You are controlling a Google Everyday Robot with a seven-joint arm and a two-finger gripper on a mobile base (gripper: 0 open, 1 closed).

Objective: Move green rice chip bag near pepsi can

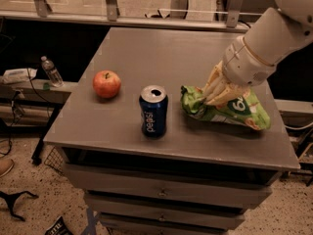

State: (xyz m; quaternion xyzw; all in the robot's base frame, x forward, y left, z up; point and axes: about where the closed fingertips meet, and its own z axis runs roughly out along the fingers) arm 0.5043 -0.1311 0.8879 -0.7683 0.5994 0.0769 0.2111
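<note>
- The gripper [217,93] is low over the right-hand part of the worktop [161,53], and its jaws are closed on the green rice chip bag [239,112], pinching the crumpled upper part of the film.
- The bag lies directly under the jaws. Most of its body spreads out from them on the side away from the can, and one puckered end pokes out on the can side. It looks to be held just above the worktop.
- The pepsi can [153,112] stands upright a short way from the jaws, close to that puckered end but not touching it. A red apple [107,83] sits beyond the can, well apart from the jaws.
- The bag is likely very light, mostly air and chips, so weight should be no concern.
- The film is soft and crinkly, so it will fold and sag around the jaws instead of keeping its shape. The free end may swing or drag.
- The glossy film is probably slippery, so a pinch on gathered folds should hold better than one on a flat face.
- The chips are fragile, so a hold on loose film near the edge should spare them.
- The can could tip if the trailing end brushes it.
</note>
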